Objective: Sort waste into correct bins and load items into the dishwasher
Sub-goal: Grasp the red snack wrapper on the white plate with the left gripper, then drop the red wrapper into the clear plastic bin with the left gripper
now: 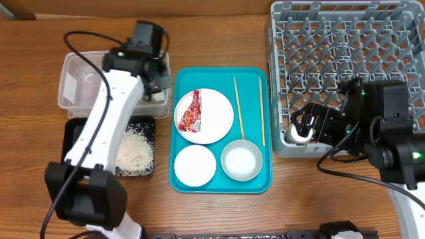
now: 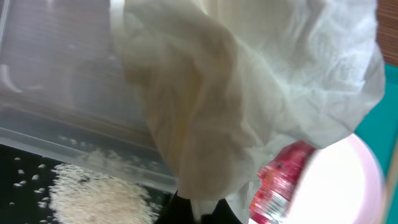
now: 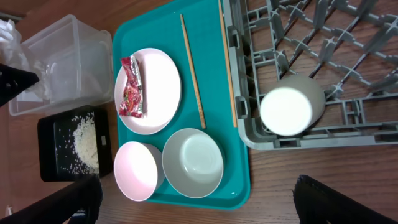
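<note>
Napkin (image 2: 249, 81) clamped in the left gripper (image 1: 157, 83), jaws pinched tight on the crumpled white paper, one napkin and it fills the left wrist view. Directly beneath that gripper is the one clear tub (image 1: 83, 83), and the paper hangs over its near wall. Just beyond the tub, on the arm's base side, lies the one black tray (image 1: 76, 136) with a single heap of rice (image 1: 136, 149) on it.

Over to the right gripper (image 1: 309, 125): fingers spread wide, holding nothing. Just ahead of its fingertips sits the one tiny cup (image 3: 292, 106), tucked into the corner cell of the grey dish rack (image 1: 345, 66).

Between the two grippers lies the teal serving tray (image 1: 221, 182). On it, count them: one white plate (image 1: 212, 116) carrying one red sauce packet (image 1: 192, 111); two bowls, one (image 1: 194, 165) beside the other (image 1: 241, 161), on the edge nearest the arms' bases; and two chopsticks, one (image 1: 238, 106) just beside the plate, the second (image 1: 261, 109) along the tray edge closest to the right gripper.
</note>
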Tool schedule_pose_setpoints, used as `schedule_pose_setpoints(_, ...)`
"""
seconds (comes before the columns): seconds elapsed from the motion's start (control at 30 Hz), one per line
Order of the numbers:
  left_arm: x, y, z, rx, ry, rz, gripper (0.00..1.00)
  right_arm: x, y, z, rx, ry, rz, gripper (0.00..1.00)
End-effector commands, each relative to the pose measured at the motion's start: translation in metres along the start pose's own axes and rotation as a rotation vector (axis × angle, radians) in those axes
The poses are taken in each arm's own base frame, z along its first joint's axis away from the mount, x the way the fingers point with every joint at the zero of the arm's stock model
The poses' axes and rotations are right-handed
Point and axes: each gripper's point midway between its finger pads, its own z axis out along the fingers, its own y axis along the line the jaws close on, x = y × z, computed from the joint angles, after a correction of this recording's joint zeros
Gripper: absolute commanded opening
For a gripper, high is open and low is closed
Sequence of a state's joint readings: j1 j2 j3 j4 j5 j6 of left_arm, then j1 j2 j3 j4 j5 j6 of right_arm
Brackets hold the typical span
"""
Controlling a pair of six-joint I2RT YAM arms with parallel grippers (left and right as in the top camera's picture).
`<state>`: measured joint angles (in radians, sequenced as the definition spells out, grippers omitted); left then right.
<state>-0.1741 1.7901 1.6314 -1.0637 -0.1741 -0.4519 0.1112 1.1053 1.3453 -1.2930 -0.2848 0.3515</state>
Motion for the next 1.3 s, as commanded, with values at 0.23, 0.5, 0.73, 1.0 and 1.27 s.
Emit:
schedule_pose_setpoints(0.23,0.018,-0.035,0.014,0.261,0.174,0.007,0.43,-0.001,0.001,0.000,-0.007,-0.005,-0.013,1.00)
schedule_pose_setpoints(0.5,0.070,-0.095,0.016,0.102,0.123,0.364,0.56,-0.001,0.001,0.000,-0.006,-0.005,-0.012,1.00)
schedule_pose_setpoints(0.73,0.090,-0.096,0.072,-0.108,0.127,0.388,0.64,-0.002,0.001,0.001,-0.006,-0.005,-0.012,1.00)
schedule_pose_setpoints(1.0,0.121,-0.086,0.125,-0.146,0.287,0.394,0.39,-0.001,0.000,0.002,-0.003,0.004,-0.009,1.00)
schedule_pose_setpoints(1.27,0.076,-0.098,0.048,-0.062,0.180,0.338,0.04,0.000,0.000,0.002,-0.002,0.007,-0.008,1.00)
